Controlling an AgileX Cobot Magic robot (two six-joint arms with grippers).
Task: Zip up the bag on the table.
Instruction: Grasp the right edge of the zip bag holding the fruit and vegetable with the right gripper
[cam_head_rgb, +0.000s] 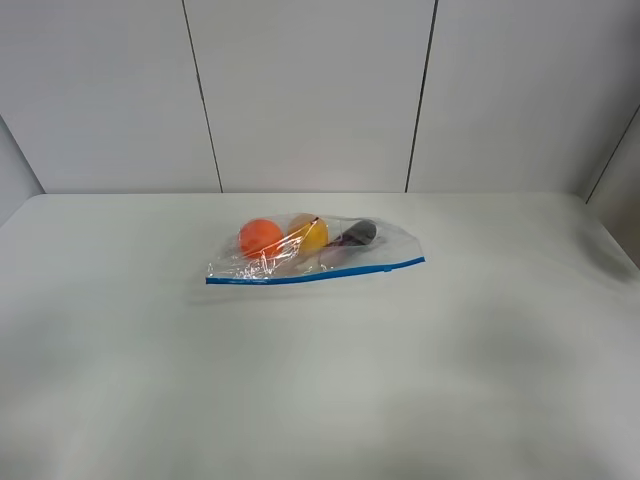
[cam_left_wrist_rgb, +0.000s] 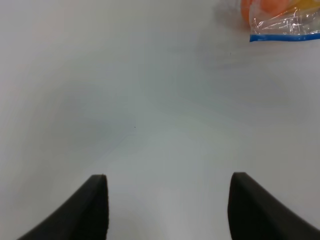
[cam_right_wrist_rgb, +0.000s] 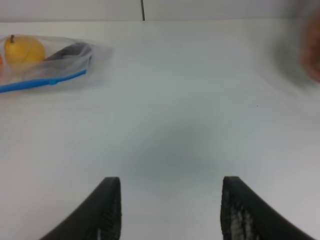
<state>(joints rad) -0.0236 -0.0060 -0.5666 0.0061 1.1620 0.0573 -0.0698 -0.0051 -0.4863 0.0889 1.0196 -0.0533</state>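
Exterior high alone shows the whole bag (cam_head_rgb: 315, 250).

The place reads as a robot test booth or lab bench, not a home or a shop. The table (cam_head_rgb: 320, 400) is a broad, plain white top with rounded corners under even, flat light. Directly behind the table stand smooth pale grey wall panels (cam_head_rgb: 310, 90), joined by thin dark seams (cam_head_rgb: 201, 95) that run down to the table's far edge. At the table's left and right ends more such panels angle in, closing it off like a stall. Near the middle of the table lies a clear zip bag (cam_head_rgb: 315, 252) holding orange, yellow and dark items.
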